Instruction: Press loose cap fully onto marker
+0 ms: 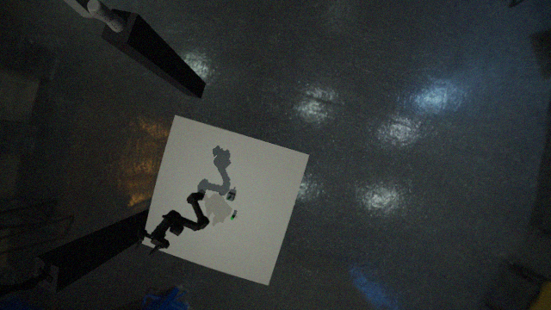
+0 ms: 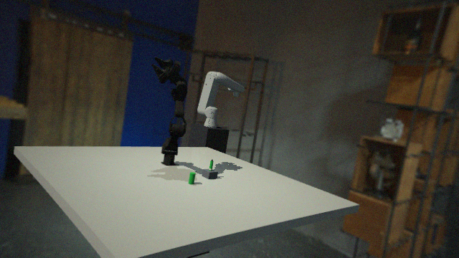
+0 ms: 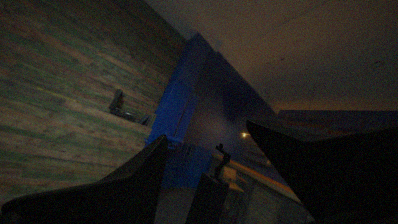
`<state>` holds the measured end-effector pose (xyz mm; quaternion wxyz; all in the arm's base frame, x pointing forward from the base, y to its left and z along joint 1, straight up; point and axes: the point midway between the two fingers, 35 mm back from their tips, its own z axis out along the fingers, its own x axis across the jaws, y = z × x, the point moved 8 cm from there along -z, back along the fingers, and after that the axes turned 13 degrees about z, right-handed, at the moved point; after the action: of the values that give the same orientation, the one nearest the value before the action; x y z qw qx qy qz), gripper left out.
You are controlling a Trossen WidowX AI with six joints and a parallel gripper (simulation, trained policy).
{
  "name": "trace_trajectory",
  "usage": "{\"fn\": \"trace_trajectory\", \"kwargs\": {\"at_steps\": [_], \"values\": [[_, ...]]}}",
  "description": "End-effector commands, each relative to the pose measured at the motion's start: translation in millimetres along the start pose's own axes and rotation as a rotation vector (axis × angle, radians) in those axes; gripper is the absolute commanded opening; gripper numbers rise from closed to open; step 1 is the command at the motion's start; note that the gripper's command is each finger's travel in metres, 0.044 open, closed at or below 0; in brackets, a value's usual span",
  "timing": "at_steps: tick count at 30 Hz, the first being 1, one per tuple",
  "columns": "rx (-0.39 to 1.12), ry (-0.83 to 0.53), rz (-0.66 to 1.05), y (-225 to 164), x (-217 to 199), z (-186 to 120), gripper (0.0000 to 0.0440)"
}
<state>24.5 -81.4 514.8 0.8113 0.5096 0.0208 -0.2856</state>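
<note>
The dark holder block (image 1: 232,195) (image 2: 211,175) sits on the table (image 1: 254,241) (image 2: 215,211). The green marker (image 2: 211,165) stands upright in it, its dark tip bare and pointing up. The green cap (image 1: 232,217) (image 2: 191,178) stands upright and loose on the table, a short way from the block. My gripper (image 1: 145,248) (image 2: 154,61) (image 3: 207,130) is open and empty, raised high and far from both, over the table's edge in the top view. The wrist view shows its two dark fingers wide apart against the room, with no marker, cap or block in view.
My arm's base stands on the table behind the block and cap in the exterior view, and its shadow falls around the block. A white robot arm (image 2: 209,94) on a black pedestal (image 2: 216,139) stands beyond the table. Wooden shelves (image 2: 373,211) stand at the right.
</note>
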Motion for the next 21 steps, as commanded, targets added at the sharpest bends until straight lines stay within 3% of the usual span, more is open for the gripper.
{"fn": "trace_trajectory", "kwargs": {"at_steps": [1,7,21], "values": [[0.003,-0.011,0.009,-0.1,-1.3,0.2,0.0376],[0.023,-0.080,0.048,0.3,-7.3,2.9,0.0236],[0.093,-0.234,0.158,-1.2,-18.9,7.2,0.0269]]}}
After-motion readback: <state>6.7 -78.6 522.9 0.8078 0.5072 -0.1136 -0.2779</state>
